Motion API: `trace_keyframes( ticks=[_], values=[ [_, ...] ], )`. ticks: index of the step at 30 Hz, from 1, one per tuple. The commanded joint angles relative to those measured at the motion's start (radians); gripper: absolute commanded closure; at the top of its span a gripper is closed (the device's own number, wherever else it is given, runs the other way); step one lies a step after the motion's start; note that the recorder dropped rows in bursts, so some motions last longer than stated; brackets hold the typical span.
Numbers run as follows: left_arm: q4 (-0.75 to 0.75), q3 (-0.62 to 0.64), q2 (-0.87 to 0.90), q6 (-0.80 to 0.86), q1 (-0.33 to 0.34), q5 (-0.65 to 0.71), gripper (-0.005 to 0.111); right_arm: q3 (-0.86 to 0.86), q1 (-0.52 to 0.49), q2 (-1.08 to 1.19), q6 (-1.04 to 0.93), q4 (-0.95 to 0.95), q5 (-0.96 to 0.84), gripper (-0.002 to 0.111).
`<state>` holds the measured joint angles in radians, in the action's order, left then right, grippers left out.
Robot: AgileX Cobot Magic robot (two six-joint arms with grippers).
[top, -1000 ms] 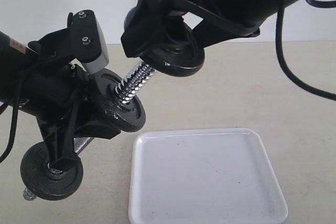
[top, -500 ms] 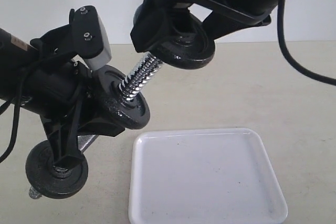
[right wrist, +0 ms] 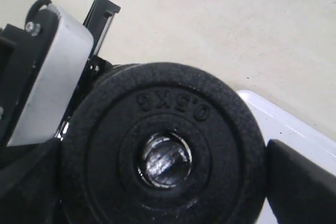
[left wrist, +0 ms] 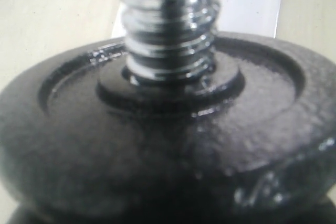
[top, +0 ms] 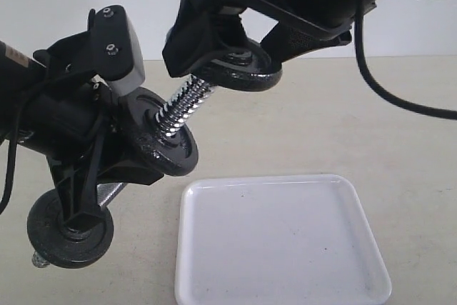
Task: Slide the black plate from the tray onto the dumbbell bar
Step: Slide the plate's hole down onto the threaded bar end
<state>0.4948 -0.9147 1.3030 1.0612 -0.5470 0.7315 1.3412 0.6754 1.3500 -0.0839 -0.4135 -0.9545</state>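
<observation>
My right gripper (top: 227, 53) is shut on the black plate (top: 248, 71), held tilted in the air above the table. The dumbbell bar (top: 182, 108) points up at a slant, and its threaded end (right wrist: 165, 160) sits inside the plate's centre hole. The plate (right wrist: 105, 156) fills the right wrist view between the two dark fingers (right wrist: 302, 179). My left gripper (top: 87, 194) is shut on the bar's middle. One black disc (top: 161, 144) sits partway up the thread (left wrist: 170, 24), another (top: 70, 230) at the low end. The white tray (top: 187, 248) lies flat below.
The left wrist camera housing (top: 118, 41) stands close beside the right gripper. The beige table (top: 371, 119) stretches to the right and behind the tray. A black cable (top: 400, 101) hangs from the right arm.
The right gripper carried the plate slightly up and right, then back left and down over the bar's tip. The left arm and bar rose a little.
</observation>
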Motion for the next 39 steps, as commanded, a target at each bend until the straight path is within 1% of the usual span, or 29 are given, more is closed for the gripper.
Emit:
trace_keyframes(
  ticks=[1, 5, 10, 18, 27, 33, 34, 36, 38, 39],
  values=[
    [0.101, -0.052, -0.075, 0.056, -0.005, -0.114, 0.102, 0.009, -0.007, 0.009, -0.037, -0.075, 0.051, 0.108],
    [0.119, -0.052, -0.075, 0.058, -0.005, -0.127, 0.102, 0.009, -0.007, 0.009, -0.033, -0.091, 0.051, 0.108],
    [0.177, -0.052, -0.075, 0.058, -0.005, -0.187, 0.102, 0.009, -0.007, 0.009, -0.03, -0.15, 0.069, 0.108],
    [0.246, -0.052, -0.075, 0.063, -0.005, -0.269, 0.102, 0.009, -0.007, 0.009, -0.03, -0.177, 0.124, 0.108],
    [0.252, -0.052, -0.075, 0.078, -0.005, -0.263, 0.102, 0.009, -0.007, 0.009, -0.038, -0.175, 0.125, 0.108],
    [0.25, -0.052, -0.075, 0.078, -0.005, -0.253, 0.102, 0.009, -0.007, 0.009, -0.103, -0.134, 0.125, 0.107],
    [0.25, -0.052, -0.075, 0.078, -0.005, -0.252, 0.102, 0.009, -0.007, 0.009, -0.108, -0.129, 0.125, 0.104],
    [0.248, -0.052, -0.075, 0.078, -0.005, -0.252, 0.102, 0.009, -0.007, 0.009, -0.108, -0.125, 0.125, 0.092],
    [0.244, -0.052, -0.075, 0.078, -0.005, -0.252, 0.102, 0.009, -0.007, 0.009, -0.11, -0.115, 0.125, 0.068],
    [0.241, -0.052, -0.075, 0.078, -0.005, -0.252, 0.102, 0.009, -0.007, 0.009, -0.11, -0.106, 0.125, 0.052]
  ],
)
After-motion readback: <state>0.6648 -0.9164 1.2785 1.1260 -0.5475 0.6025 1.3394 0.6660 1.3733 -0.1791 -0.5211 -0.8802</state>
